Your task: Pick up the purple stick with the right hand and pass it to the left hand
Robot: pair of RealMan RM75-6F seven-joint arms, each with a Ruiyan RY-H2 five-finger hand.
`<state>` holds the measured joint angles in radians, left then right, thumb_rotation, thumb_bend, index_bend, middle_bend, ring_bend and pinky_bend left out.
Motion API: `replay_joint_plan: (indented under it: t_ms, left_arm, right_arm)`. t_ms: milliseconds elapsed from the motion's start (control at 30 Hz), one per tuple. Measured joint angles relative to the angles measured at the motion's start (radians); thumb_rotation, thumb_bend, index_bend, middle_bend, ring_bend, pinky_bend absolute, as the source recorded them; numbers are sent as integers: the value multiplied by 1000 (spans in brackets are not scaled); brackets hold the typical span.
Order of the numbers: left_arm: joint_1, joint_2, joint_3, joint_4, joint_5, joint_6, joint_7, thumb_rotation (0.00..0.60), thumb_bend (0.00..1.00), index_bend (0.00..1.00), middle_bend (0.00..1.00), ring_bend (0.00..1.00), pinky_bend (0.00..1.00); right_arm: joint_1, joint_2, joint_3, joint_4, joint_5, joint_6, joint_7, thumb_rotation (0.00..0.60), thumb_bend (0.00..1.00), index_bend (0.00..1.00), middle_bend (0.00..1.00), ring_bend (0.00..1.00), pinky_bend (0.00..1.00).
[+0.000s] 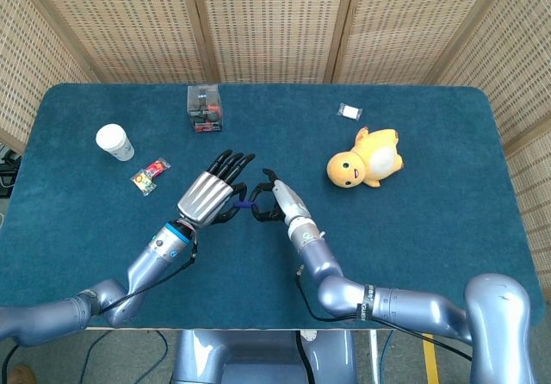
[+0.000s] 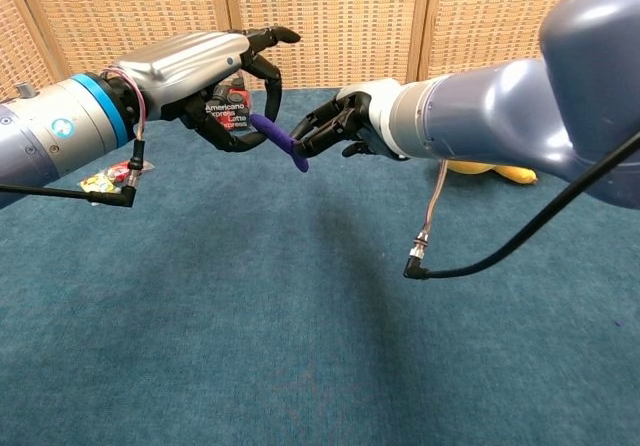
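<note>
Above table centre: right hand (image 2: 335, 131) pinches purple stick (image 2: 281, 140); left hand (image 2: 215, 76) curls round far end, grip unclear.

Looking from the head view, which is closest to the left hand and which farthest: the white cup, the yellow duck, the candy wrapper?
From the left hand:
1. Candy wrapper, just to its left.
2. White cup, farther left and back.
3. Yellow duck, off to the right.

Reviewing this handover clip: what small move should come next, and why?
Probably the left robot hand should close its fingers on the purple stick. The right robot hand holds the stick's lower end above the table, and the upper end sits inside the left's curled, not yet clamped fingers.
</note>
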<state>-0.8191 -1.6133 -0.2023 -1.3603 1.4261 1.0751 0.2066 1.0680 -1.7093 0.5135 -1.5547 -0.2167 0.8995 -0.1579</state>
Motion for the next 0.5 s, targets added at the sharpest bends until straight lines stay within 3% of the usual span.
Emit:
replay_joint_plan:
  t_ms: [200,500]
  left_arm:
    - [-2,2,-4,-7,-9,0,9,600,521,708,0,0,0]
    - [-7,1,-12,-10,-20,5,22,600,524,724,0,0,0]
  right_arm:
    - [-5,5,-9,-5,-2,-6,3,600,645,699,46,0,0]
    - [-11,18,-23,-10,-9,-13,3,600,651,719,48,0,0]
